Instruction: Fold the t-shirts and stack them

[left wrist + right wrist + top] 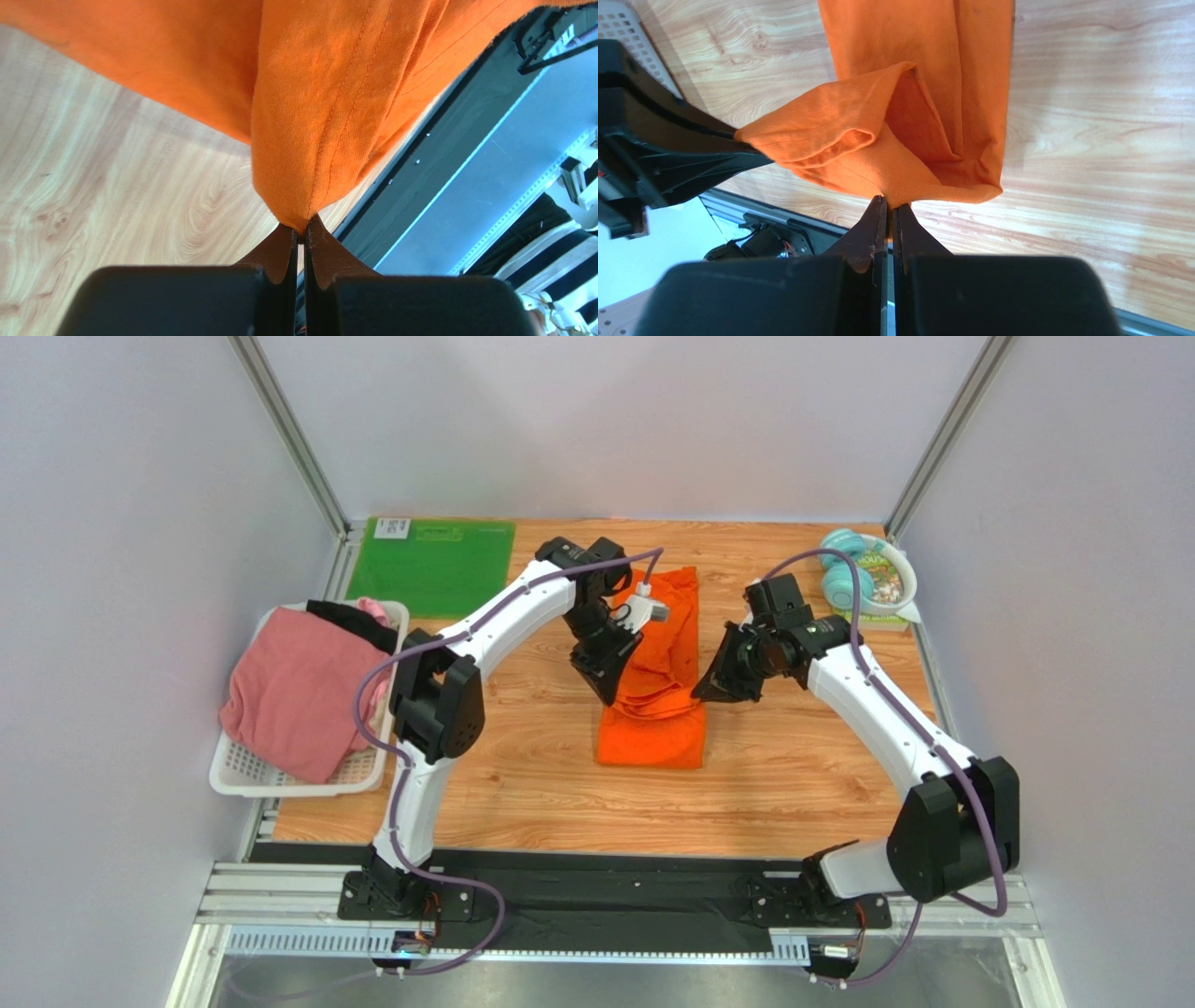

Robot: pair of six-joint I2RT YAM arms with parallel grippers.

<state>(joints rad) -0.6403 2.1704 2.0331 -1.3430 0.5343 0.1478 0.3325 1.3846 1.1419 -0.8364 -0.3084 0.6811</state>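
The orange t-shirt point(648, 721) lies as a long folded strip in the middle of the table, its middle part lifted. My left gripper point(606, 672) is shut on a corner of the orange t-shirt point(330, 105), the cloth pinched at the tips of the left gripper point(303, 227). My right gripper point(713, 681) is shut on the opposite corner; in the right wrist view the orange t-shirt point(927, 84) hangs from the right gripper point(887, 203). The pink t-shirt point(295, 693) and the black t-shirt point(354, 623) lie in the basket.
A white basket point(232, 773) stands at the table's left edge. A green mat point(428, 560) lies at the back left. A teal and white object point(870, 574) sits at the back right corner. Grey walls enclose the table on three sides.
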